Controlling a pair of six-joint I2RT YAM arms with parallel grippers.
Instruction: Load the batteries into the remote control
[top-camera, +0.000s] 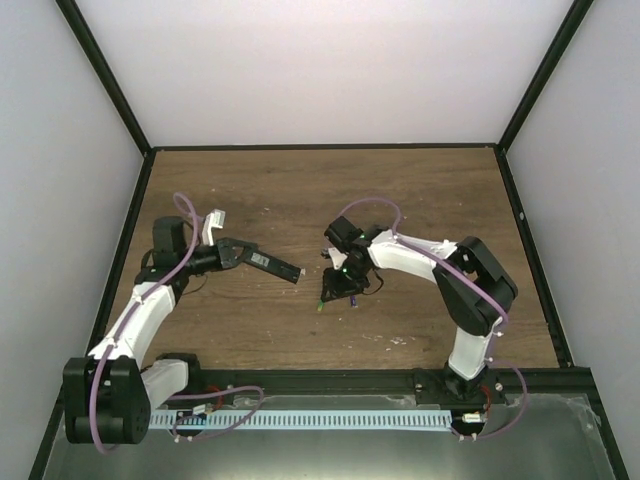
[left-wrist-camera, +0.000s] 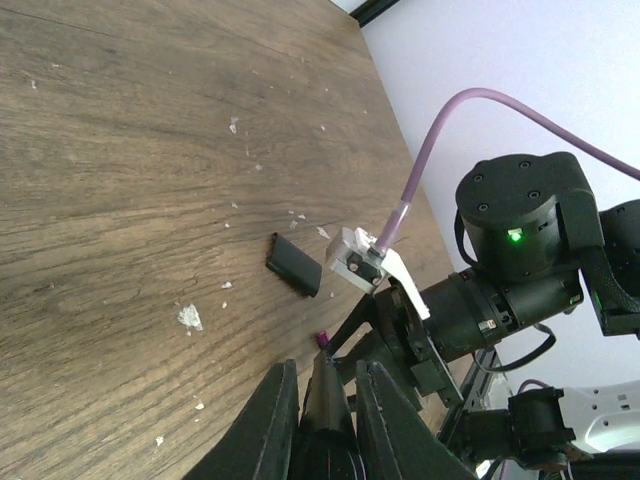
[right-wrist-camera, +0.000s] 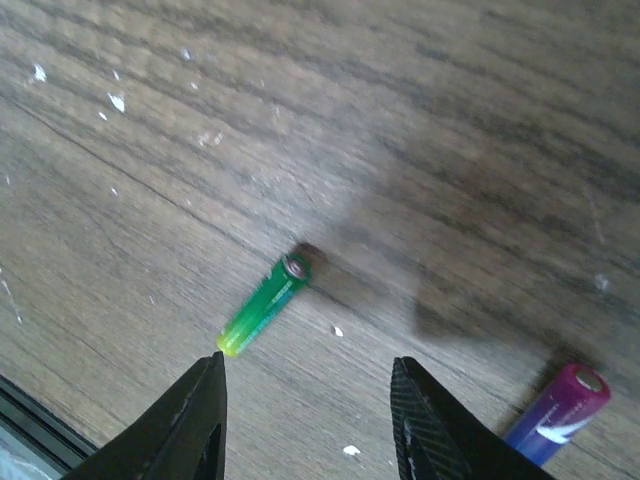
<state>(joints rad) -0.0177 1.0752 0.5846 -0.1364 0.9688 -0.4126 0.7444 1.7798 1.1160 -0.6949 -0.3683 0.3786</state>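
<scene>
My left gripper (top-camera: 248, 257) is shut on one end of the remote control (top-camera: 278, 266), a slim black bar that sticks out to the right above the table. In the left wrist view the remote (left-wrist-camera: 328, 405) stands edge-on between the fingers (left-wrist-camera: 270, 420). My right gripper (top-camera: 338, 286) is open and empty, low over the table. In the right wrist view (right-wrist-camera: 310, 400) the green battery (right-wrist-camera: 262, 305) lies just beyond its left finger (right-wrist-camera: 200, 425). The purple battery (right-wrist-camera: 560, 412) lies to the right, outside the jaws. The green battery (top-camera: 319, 305) also shows in the top view.
A small black cover piece (left-wrist-camera: 293, 265) lies flat on the wood beyond the remote's tip. The purple battery's end (left-wrist-camera: 323, 340) and the right arm's wrist (left-wrist-camera: 510, 235) show close by. White specks dot the wooden table (top-camera: 420, 190). Black frame posts stand round it.
</scene>
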